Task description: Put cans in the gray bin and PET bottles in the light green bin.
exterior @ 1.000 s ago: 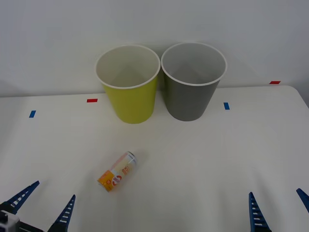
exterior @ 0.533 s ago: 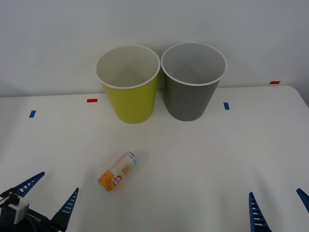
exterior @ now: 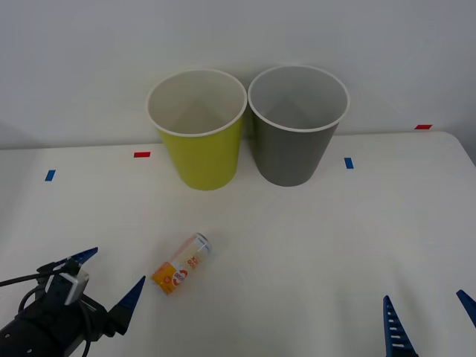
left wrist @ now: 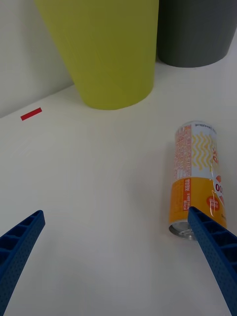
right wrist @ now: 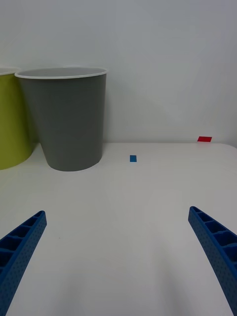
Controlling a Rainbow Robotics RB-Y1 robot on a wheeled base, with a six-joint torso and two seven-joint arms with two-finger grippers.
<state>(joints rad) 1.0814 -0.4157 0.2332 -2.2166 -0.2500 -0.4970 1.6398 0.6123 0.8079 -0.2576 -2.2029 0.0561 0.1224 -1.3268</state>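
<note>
- The white surface (exterior: 312,245) carries everything; small red and blue tape marks sit along its far part, toward 12 o'clock.
- The light green bin (exterior: 199,149) stands upright at about 12 o'clock from the can, at the far side of the surface before the white wall. Its white inside looks bare in the front view.
- The gray bin (exterior: 294,137) stands upright just beside the green one, at its 3 o'clock, their rims nearly meeting; whether they touch cannot be told. Its pale inside also looks bare. In the right wrist view it stands well ahead of the right claw, with a blue tape mark (right wrist: 133,158) near its foot.
- The left claw (exterior: 108,279) is low over the near left part of the surface, at about 8 o'clock from the can, its blue ribbed fingers (exterior: 130,296) spread wide with nothing between them. In the left wrist view one fingertip overlaps the can's orange end; whether it touches cannot be told.
- The right claw (exterior: 428,316) sits at the near right edge, at about 4 o'clock from the can and well apart from it, fingers wide, gripping nothing.
- The can (exterior: 182,264) lies on its side on the surface, in neither bin, well in front of the green bin. Its orange end points to 7 o'clock, toward the left claw, and its white-silver end to 1 o'clock.
</note>
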